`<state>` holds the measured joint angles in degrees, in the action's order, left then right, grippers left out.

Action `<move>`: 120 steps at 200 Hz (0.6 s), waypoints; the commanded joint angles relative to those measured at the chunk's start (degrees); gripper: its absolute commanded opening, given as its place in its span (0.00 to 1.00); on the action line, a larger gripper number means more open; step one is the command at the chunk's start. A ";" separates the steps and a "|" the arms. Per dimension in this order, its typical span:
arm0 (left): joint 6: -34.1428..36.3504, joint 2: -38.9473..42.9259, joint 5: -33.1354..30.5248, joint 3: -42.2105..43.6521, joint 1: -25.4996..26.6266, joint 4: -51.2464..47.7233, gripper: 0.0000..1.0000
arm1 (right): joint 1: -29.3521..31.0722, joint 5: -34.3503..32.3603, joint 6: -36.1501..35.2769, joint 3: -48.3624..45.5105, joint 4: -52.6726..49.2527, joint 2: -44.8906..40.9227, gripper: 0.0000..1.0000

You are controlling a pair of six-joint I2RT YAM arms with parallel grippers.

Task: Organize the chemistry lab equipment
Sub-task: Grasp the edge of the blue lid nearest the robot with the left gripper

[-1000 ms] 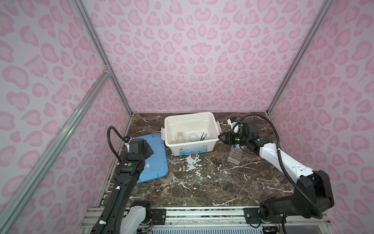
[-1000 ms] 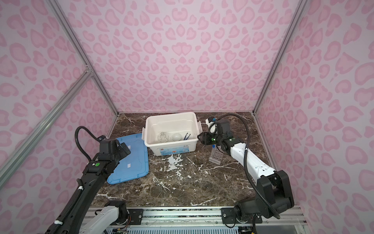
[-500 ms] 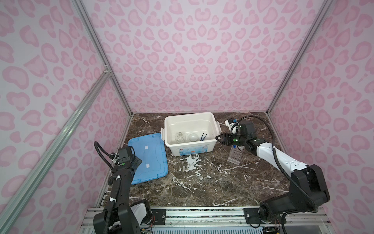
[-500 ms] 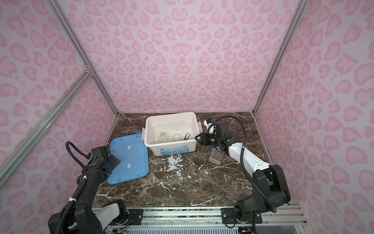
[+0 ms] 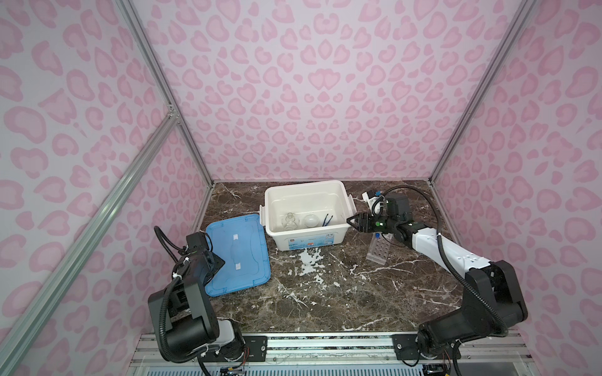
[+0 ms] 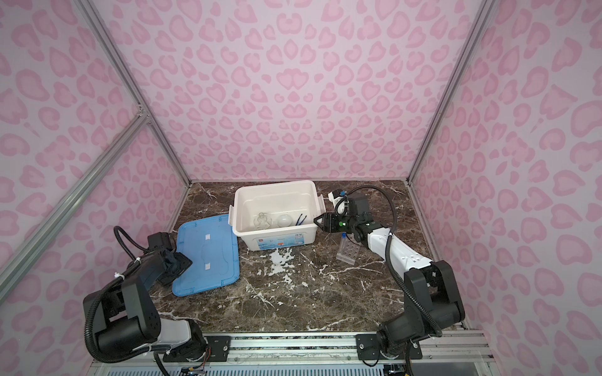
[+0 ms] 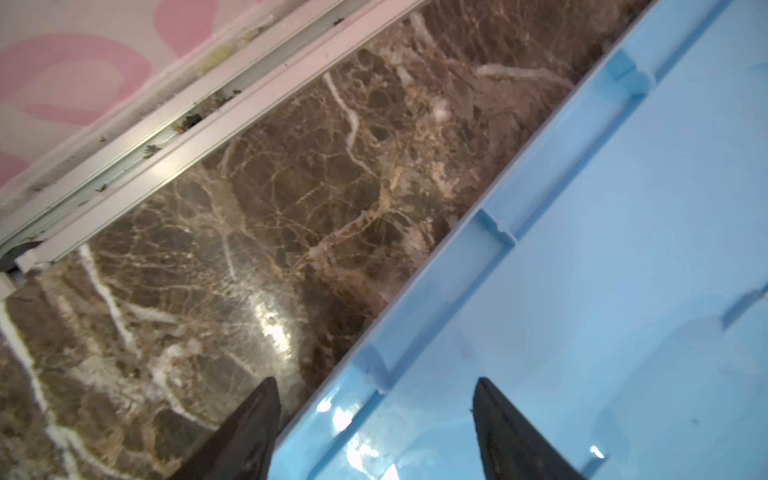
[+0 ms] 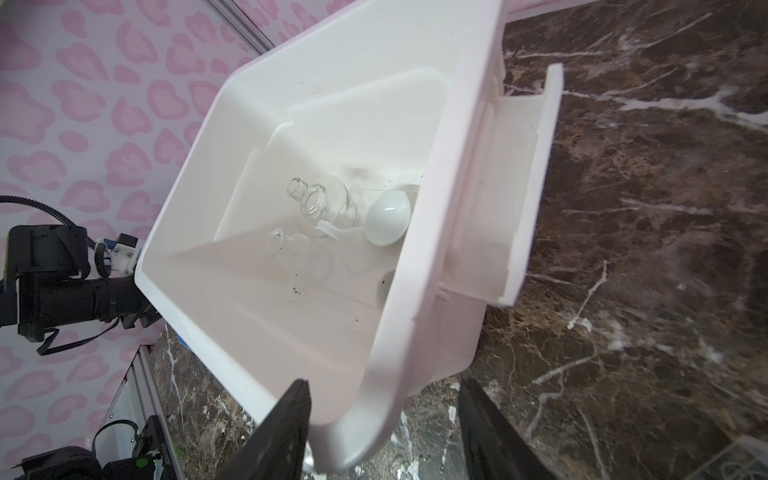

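The white bin (image 5: 338, 190) holds clear glass flasks (image 5: 290, 222) (image 8: 328, 203), a white bowl (image 5: 310, 221) (image 8: 388, 220) and dark blue tweezers (image 5: 327, 219). My right gripper (image 5: 353, 222) (image 8: 382, 386) is open astride the bin's near right corner; one finger lies against the wall, the other stands apart. The clear holed rack (image 5: 378, 251) (image 6: 348, 252) lies on the table right of the bin, with a blue-capped test tube (image 5: 375, 235) at its far end. My left gripper (image 5: 217, 260) (image 7: 374, 386) is open, its fingers straddling the left edge of the blue lid (image 5: 241, 250) (image 7: 602, 270).
The lid lies flat left of the bin, close to the left wall rail (image 7: 166, 137). Dark marble table (image 5: 325, 293) stretches in front of bin and lid. Pink patterned walls close in on three sides.
My left arm has pulled back and folded low, bringing its gripper down to the lid's left edge with the jaws a little narrower. The right gripper has edged left onto the bin's corner.
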<state>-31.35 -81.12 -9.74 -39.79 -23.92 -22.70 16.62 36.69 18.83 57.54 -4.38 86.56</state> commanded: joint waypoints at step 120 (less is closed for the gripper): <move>3.23 -7.50 6.96 -3.25 1.61 1.17 0.16 | -1.95 0.05 -0.21 -0.02 -0.02 0.30 0.59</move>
<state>-28.40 -87.64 -4.60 -42.44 -23.29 -19.57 14.90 37.12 18.61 57.54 -4.38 86.72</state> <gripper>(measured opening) 0.187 0.589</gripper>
